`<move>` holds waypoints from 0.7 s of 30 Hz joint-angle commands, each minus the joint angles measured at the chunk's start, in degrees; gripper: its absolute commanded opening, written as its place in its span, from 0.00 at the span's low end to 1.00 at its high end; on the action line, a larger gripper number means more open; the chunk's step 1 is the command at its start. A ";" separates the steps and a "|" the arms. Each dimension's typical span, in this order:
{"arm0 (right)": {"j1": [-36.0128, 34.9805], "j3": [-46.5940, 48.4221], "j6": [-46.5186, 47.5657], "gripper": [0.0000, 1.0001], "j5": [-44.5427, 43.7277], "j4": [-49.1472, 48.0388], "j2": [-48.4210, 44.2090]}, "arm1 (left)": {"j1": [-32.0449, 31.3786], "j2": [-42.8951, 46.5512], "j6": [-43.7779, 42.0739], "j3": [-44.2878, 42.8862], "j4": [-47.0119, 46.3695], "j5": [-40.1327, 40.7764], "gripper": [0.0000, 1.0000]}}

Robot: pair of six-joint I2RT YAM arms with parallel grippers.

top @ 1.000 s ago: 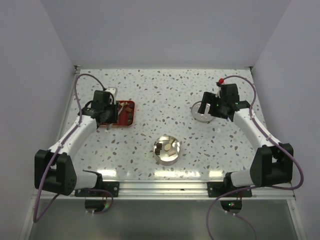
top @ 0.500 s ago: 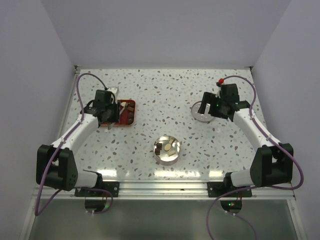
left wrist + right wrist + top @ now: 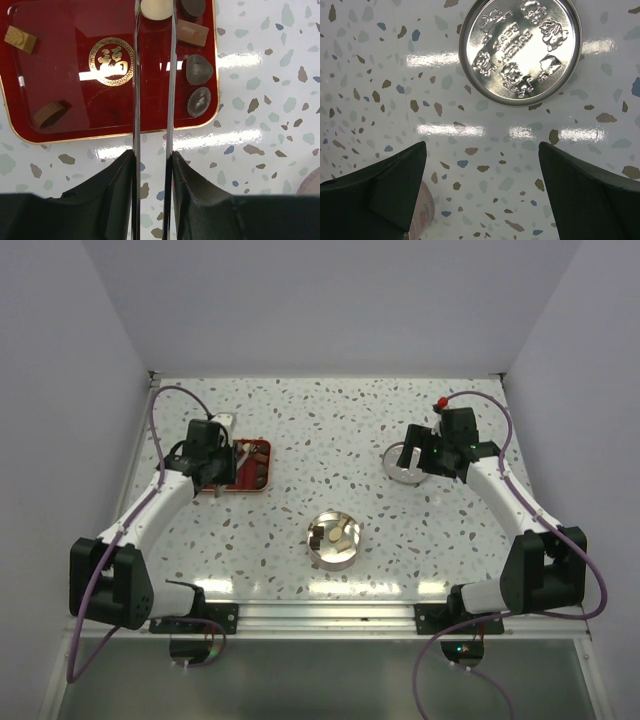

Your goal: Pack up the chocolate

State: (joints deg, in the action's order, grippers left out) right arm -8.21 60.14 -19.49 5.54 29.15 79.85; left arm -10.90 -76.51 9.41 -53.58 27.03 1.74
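On the glossy speckled worktop (image 3: 330,430) the shallow red lacquer tray (image 3: 65,115), rectangular with rounded corners, a thin gold rim and a gold emblem (image 3: 111,61) at its middle, lies toward 10 o'clock from the open round tin (image 3: 335,538); the tin's embossed metal lid (image 3: 520,48) lies flat toward 1 o'clock from the tin, well apart from it. The left tool (image 3: 152,160) is closed down on the tweezers (image 3: 136,75), whose two thin steel blades run out over the tray and flank a cream-white round chocolate (image 3: 156,8) at the tray's 12 o'clock edge; the tips are cut off by the frame, so whether they pinch it cannot be told. A dark round piece (image 3: 193,7) and a tan square (image 3: 192,33) sit just beside the blades; two more dark domed pieces (image 3: 199,69) (image 3: 198,101) line the 3 o'clock edge; two tan pieces (image 3: 20,39) (image 3: 50,114) lie on the 9 o'clock side. Two dark brown pieces (image 3: 317,536) and several cream or tan ones are in the tin. The right tool (image 3: 482,190) hangs above the worktop at the lid's 6 o'clock, its fingers spread wide and holding nothing. Since half a second ago the left wrist has shifted slightly toward 9 o'clock; the right arm, tin and lid lie as before.
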 commanded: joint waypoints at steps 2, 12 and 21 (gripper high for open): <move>0.12 1.74 0.68 0.97 -0.27 0.12 -1.28 | 0.44 5.31 -0.09 -0.91 0.74 -0.59 0.29; 0.12 2.44 0.41 0.97 0.52 -0.32 -0.58 | 0.44 13.92 -0.01 2.16 5.58 -3.32 0.29; 0.12 2.79 -0.29 0.97 1.49 -0.15 -0.75 | 0.35 10.08 1.92 1.20 5.66 -2.44 0.32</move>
State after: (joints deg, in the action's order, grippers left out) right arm -8.21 60.47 -19.55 5.80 29.10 79.88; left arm -10.90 -65.06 10.02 -51.59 32.71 -0.05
